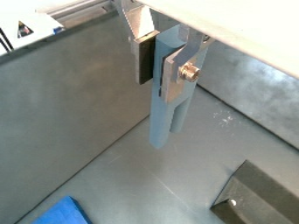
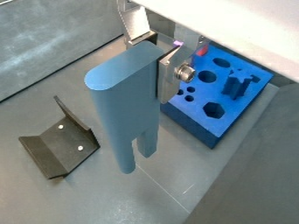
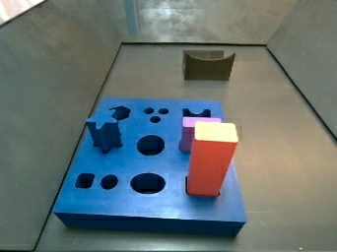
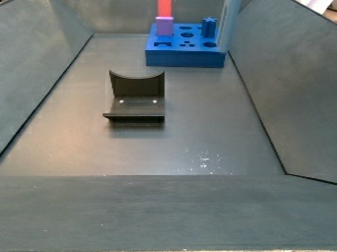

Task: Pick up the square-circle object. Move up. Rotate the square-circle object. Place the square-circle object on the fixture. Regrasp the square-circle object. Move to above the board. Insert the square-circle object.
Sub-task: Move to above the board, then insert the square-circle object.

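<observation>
1. Tool (image 1: 159, 63), also (image 2: 163, 66): flat silver plates w/ dark pads, clamped on the upper part of the pale grey-blue, matte, square-sided peg, i.e. the square-circle object (image 1: 165, 105). Seen in both wrist views; I can't find the tool itself in either side view.

2. Square-circle object, also (image 2: 121, 109): hangs lengthwise below the tool, lower end free and clear of the floor. One edge looks rounded in a wrist view; a slot splits the lower end into two prongs.

3. Board (image 2: 222, 98): large bright-blue flat slab w/ round, square and odd-shaped holes. Lies on the grey floor, off to one side of the held peg and apart from it. A blue corner also shows in a wrist view (image 1: 59, 213). Both side views show it (image 3: 145, 177), (image 4: 184, 47).

4. On the board: tall red-orange block w/ pale top (image 3: 211, 157), upright near one edge; dark blue notched peg (image 3: 104, 133), upright on the opposite side. A small magenta patch sits just behind the red-orange block; I can't tell what it is.

5. Fixture (image 4: 134, 96): dark L-shaped bracket on a base plate, curved notch in its top edge. Stands on the floor well apart from the board, nothing on it. Also at (image 3: 207, 64), (image 2: 56, 144), (image 1: 260, 197).
</observation>
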Robot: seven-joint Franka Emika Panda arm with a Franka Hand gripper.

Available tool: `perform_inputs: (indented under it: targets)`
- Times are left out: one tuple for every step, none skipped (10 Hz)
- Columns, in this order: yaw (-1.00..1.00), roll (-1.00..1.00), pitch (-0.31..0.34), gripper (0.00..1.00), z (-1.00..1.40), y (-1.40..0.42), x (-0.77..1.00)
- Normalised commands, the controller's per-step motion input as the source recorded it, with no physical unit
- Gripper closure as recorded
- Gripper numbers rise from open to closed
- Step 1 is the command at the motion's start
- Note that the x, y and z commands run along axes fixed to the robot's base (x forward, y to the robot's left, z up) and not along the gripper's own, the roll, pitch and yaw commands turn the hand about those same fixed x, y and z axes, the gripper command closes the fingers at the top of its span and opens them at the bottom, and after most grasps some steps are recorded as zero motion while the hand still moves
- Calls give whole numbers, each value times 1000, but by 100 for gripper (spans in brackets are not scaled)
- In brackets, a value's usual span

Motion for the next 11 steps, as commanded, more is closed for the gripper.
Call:
perform_inputs:
  targets:
    - [-88, -14, 402, 100, 414, -1000, 443]
    - [-77, 1, 403, 100, 402, -1000, 450]
    - [-33, 49, 396, 100, 405, -1000, 482]
    - [-22, 0, 325, 100, 398, -1000, 512]
    - [2, -7, 218, 100, 406, -1000, 502]
    - [14, 15, 158, 100, 409, -1000, 497]
    - [12, 2, 125, 100, 405, -1000, 526]
    - [13, 7, 124, 100, 294, -727, 406]
    - [13, 19, 126, 100, 197, -474, 291]
    - [13, 30, 108, 100, 120, -280, 199]
    - [-1000, 0, -3, 100, -106, -34, 0]
